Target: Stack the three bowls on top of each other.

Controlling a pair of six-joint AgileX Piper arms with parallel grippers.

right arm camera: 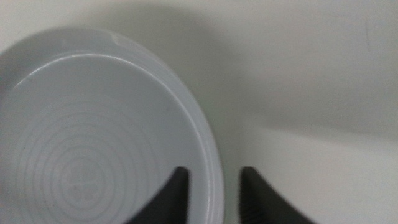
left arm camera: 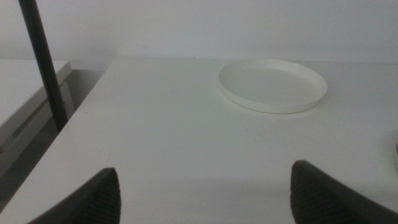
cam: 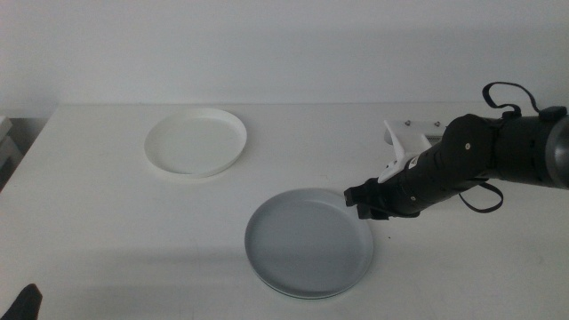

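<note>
Straddling the grey bowl's (cam: 307, 242) rim, my right claw (right arm camera: 214, 186) stands slightly apart; I've just let go and am moving away. White bowl (cam: 196, 142) sits well apart on the table (cam: 98, 204); left claw (left arm camera: 205, 193) waits, spread.

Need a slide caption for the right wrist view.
Right pincer straddles the rim of the grey bowl on the white table.

From my station I see a plain white table (cam: 107, 204) filling most of the middle view, with a bare pale wall (cam: 284, 44) behind it. In the left wrist view, 1 dark pole (left arm camera: 42, 65) stands upright just off the table's edge (I can't tell what it belongs to), and beside it sits a lower white surface (left arm camera: 25, 93).
</note>
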